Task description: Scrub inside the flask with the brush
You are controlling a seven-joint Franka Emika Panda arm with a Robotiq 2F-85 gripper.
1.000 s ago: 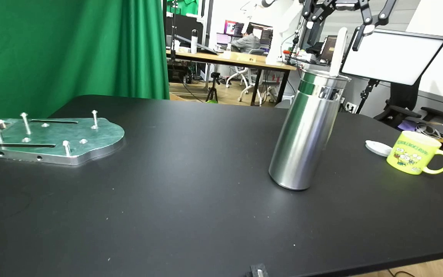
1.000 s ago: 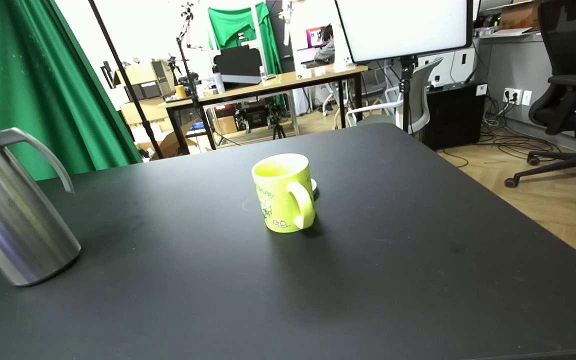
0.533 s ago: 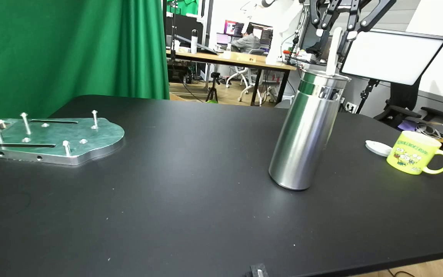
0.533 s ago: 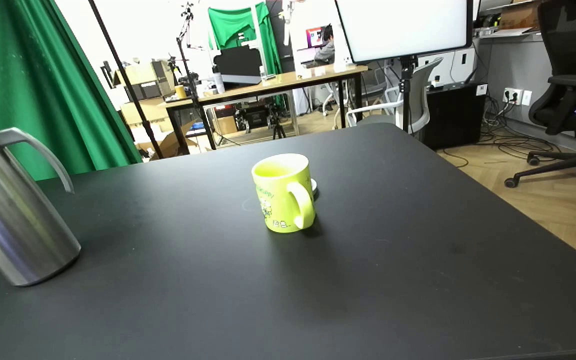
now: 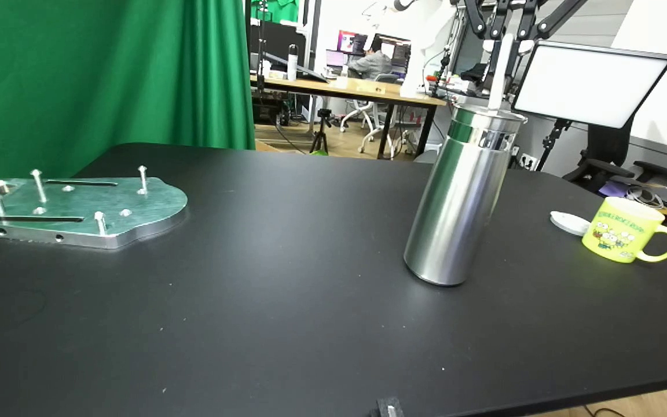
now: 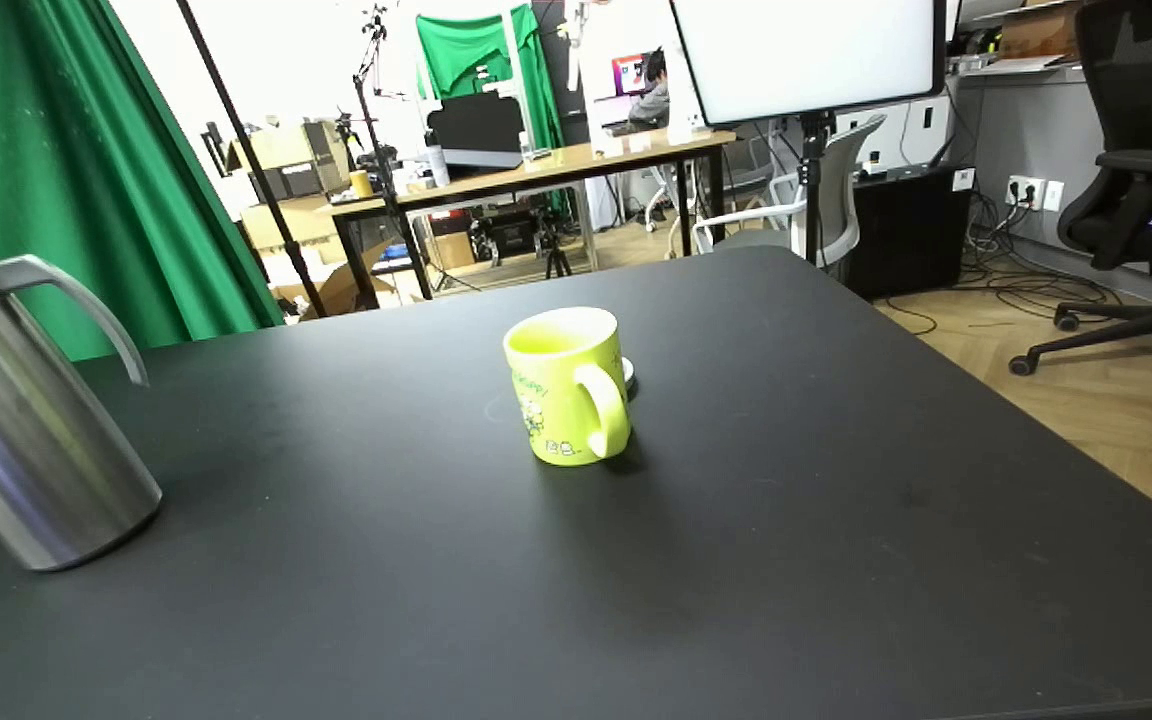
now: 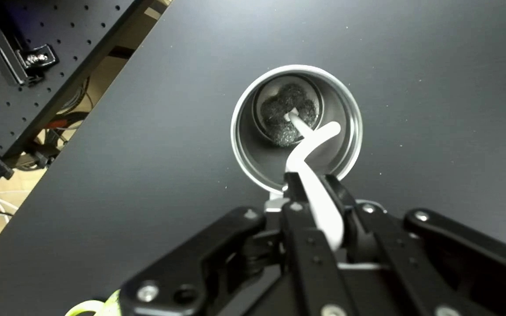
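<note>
The flask (image 5: 461, 197), a tall brushed-steel cylinder, stood on its base on the black table (image 5: 287, 313). Over the flask's mouth hung the gripper (image 7: 313, 179), its two fingers pressed to either side of the white brush (image 7: 302, 156), clasping it by the handle. That handle rose above the flask's rim, its top end sticking up between the fingers; the thin stem ran down inside the flask, and the dark bristles (image 7: 281, 112) sat deep within it (whether they touched the bottom, I could not tell). In an exterior view the flask's own curved grip (image 6: 96, 308) jutted toward the side where a yellow-green mug (image 6: 556, 400) stood upright, well apart from the flask. A white disc (image 5: 569, 223) lay just beside the mug, likewise well apart from the flask. On the flask's opposite side, also well apart from it, a metal plate (image 5: 93, 202) lay flat, with bolts (image 5: 39, 186) standing up from its face. Farther from the flask, past the table's edge, hung a green curtain (image 5: 107, 75), and a white panel (image 5: 594, 87) stood behind the flask, on the mug's side.
</note>
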